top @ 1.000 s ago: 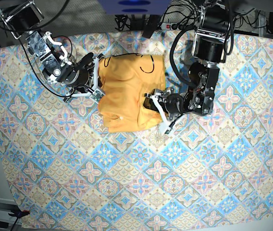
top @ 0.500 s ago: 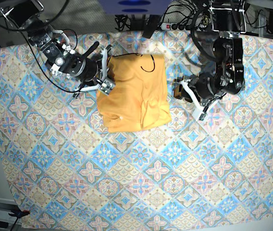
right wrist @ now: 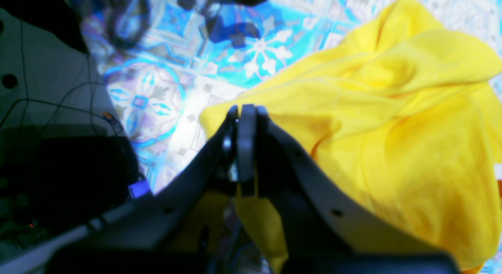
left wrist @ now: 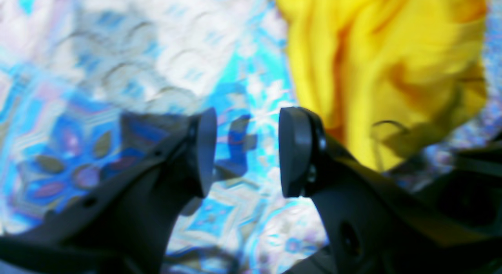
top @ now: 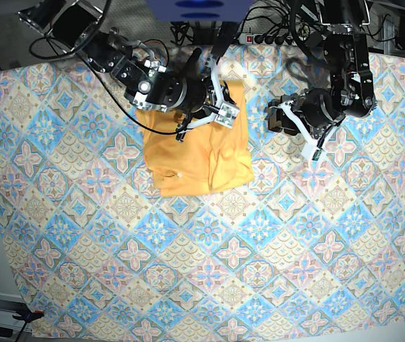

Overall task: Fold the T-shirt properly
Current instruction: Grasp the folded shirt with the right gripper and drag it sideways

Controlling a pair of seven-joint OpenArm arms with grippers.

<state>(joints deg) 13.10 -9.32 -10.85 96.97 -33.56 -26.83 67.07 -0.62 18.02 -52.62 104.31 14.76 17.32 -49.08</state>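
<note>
Open tablecloth [top: 209, 249] surrounds T-shirt [top: 195, 153]; right pincer [right wrist: 245, 121] seemingly pinches its edge, left pincer [left wrist: 247, 148] spread.

In the base view the right end effector [top: 220, 107] and its arm cover the far edge of the plain yellow-orange cotton T-shirt [top: 195, 157], so whether cloth lies between its closed tips cannot be told. In the left wrist view the T-shirt and the blue-pink tile-patterned tablecloth [left wrist: 117, 70] beyond the left end effector [left wrist: 247, 148] are blurred, and the top edge cuts the T-shirt off.
</note>
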